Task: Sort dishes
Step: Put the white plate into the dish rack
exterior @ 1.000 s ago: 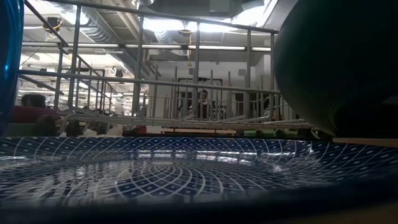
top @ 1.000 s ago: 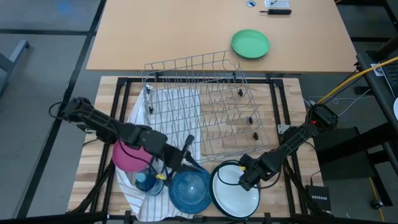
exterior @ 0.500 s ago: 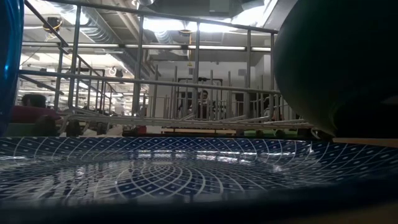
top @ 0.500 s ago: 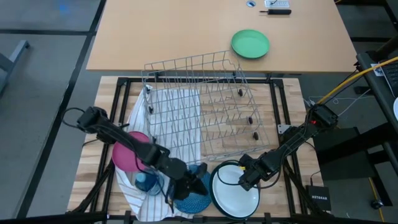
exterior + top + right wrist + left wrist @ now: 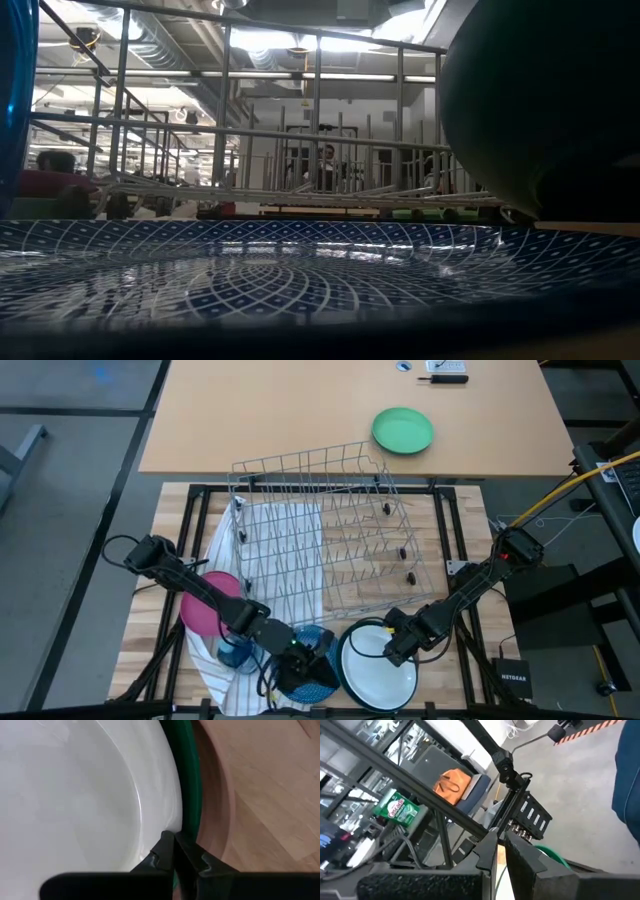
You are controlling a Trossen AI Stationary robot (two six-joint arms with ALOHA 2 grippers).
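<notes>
A white plate (image 5: 380, 680) with a dark green rim lies at the table's near edge. My right gripper (image 5: 392, 648) is shut on the plate's far right rim. Left of it lies the speckled blue plate (image 5: 318, 682), which fills the bottom of the low view (image 5: 250, 270). My left gripper (image 5: 322, 658) reaches level, high above the blue plate. Its fingers (image 5: 497, 847) stand almost together, and I see nothing between them. A magenta plate (image 5: 200, 615) rests farther left on a striped cloth (image 5: 228, 692). My right gripper comes from above, pointing down, with its shut fingertips (image 5: 165, 845) on the white plate's rim (image 5: 176, 827), where the white inside meets the green edge. My left gripper does not touch the white plate's left rim; it is well above it.
A wire dish rack (image 5: 330, 530) stands across the middle of the table, behind both grippers. A small blue see-through container (image 5: 235, 652) sits on the cloth by the magenta plate. A vivid green plate (image 5: 402, 431) lies on the far tabletop. The white plate's dark outer side (image 5: 540, 100) looms in the low view.
My left gripper has gone down and toward the table's near right, from beside the rack to high above the blue plate next to the white plate, rolling about its own axis on the way. The plates have not moved.
</notes>
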